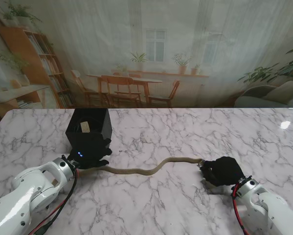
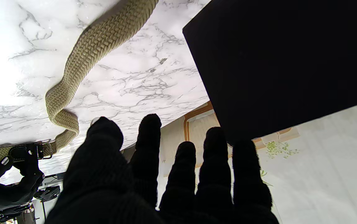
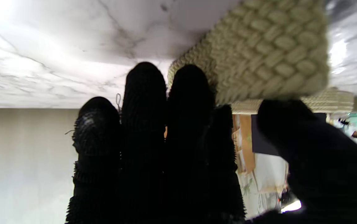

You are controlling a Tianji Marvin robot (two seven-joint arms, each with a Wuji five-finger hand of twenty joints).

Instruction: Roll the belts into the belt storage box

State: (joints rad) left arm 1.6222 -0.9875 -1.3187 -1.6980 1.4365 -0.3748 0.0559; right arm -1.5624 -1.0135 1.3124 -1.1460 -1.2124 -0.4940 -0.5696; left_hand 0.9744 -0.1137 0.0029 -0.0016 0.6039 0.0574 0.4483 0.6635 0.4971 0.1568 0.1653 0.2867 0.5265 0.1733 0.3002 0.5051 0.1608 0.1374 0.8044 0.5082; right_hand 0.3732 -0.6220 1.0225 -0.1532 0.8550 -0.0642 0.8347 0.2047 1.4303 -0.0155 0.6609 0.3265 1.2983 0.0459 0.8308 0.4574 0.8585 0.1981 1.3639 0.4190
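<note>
A tan woven belt [image 1: 151,169] lies stretched in a loose wave across the marble table [image 1: 151,205]. Its left end runs under my left hand [image 1: 90,157], which is black-gloved with fingers [image 2: 148,140] spread and straight, holding nothing. The black belt storage box [image 1: 90,128] stands just beyond those fingers and fills one side of the left wrist view [image 2: 278,62]. My right hand [image 1: 222,170] is closed on the buckle end [image 2: 25,152] of the belt. Close up, the weave [image 3: 268,53] sits against the thumb [image 3: 293,124].
The marble top stretches bare to the right of the box and nearer to me between the arms. A printed room backdrop [image 1: 146,54] stands along the table's far edge. Red and black cables [image 1: 63,210] hang from both wrists.
</note>
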